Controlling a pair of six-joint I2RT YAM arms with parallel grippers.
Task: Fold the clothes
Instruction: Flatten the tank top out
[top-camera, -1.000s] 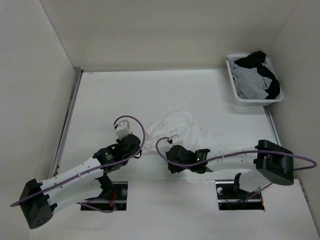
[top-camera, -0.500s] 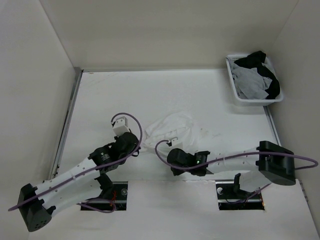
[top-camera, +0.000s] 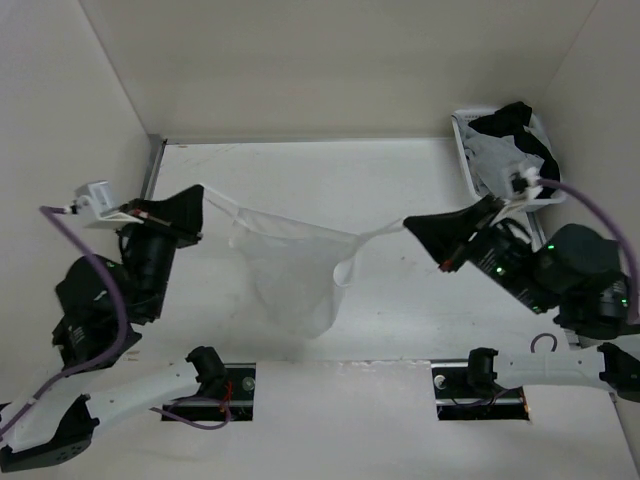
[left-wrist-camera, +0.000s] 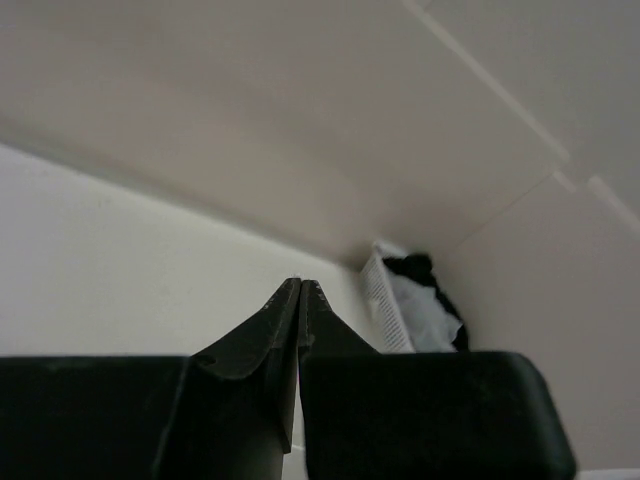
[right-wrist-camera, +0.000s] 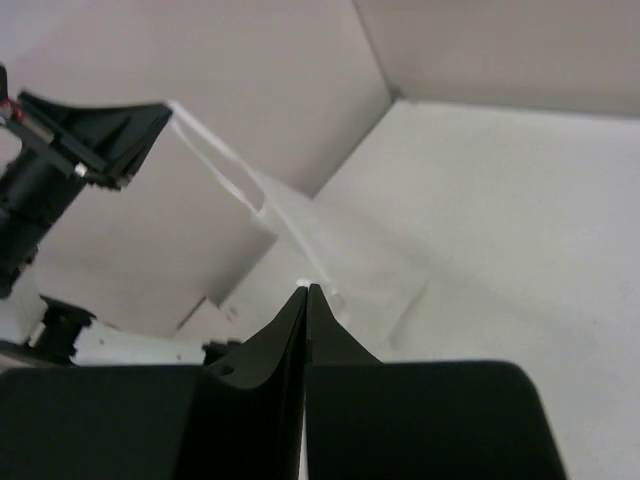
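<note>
Clothes (top-camera: 295, 270) hang outside basket (top-camera: 464, 152) holding grey, black garments (top-camera: 496, 153).

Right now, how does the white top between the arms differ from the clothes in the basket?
The white top hangs stretched between the left gripper and right gripper; the basket clothes lie bunched in the basket. The top is white; those are grey and black. Both are limp fabric.

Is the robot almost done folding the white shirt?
Not yet. Done: the white top is lifted and spread out. In hand: the left hand and right hand each pinch one strap. Left: no fold shows yet; it needs laying flat and folding.
</note>
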